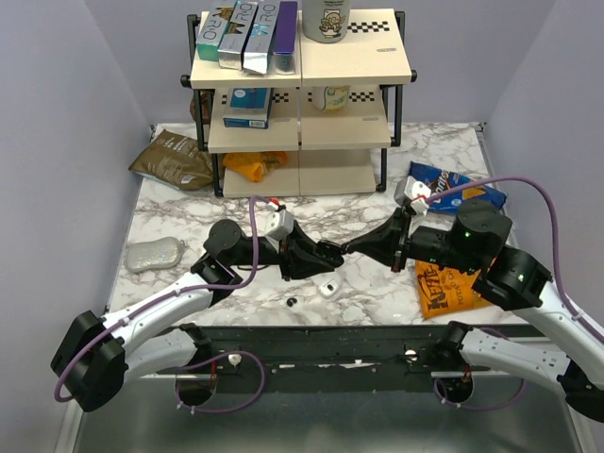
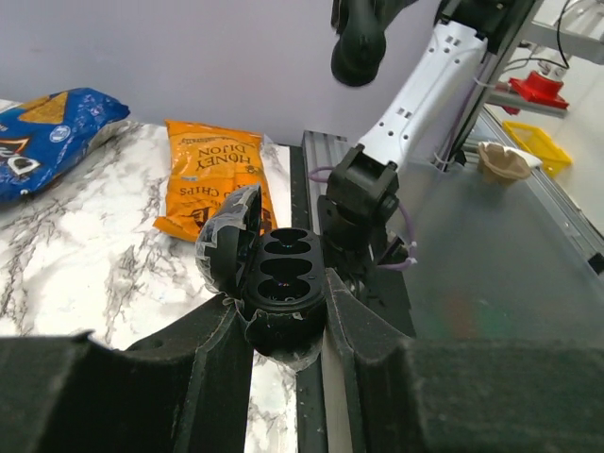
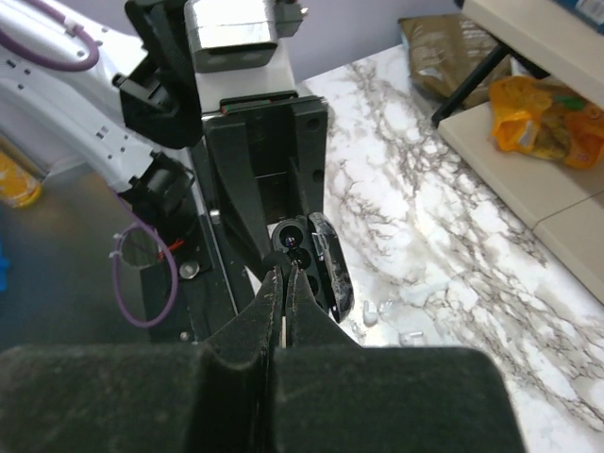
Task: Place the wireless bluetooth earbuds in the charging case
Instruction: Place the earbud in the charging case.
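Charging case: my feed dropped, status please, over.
Left hand shut on charging case, lid open. Right hand shut, tips at the case. One black earbud on table. Nothing blocking.

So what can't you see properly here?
- Left wrist view: whether the sockets of the charging case are full; black on black.
- Top view: what the black speck on the table is; too small.
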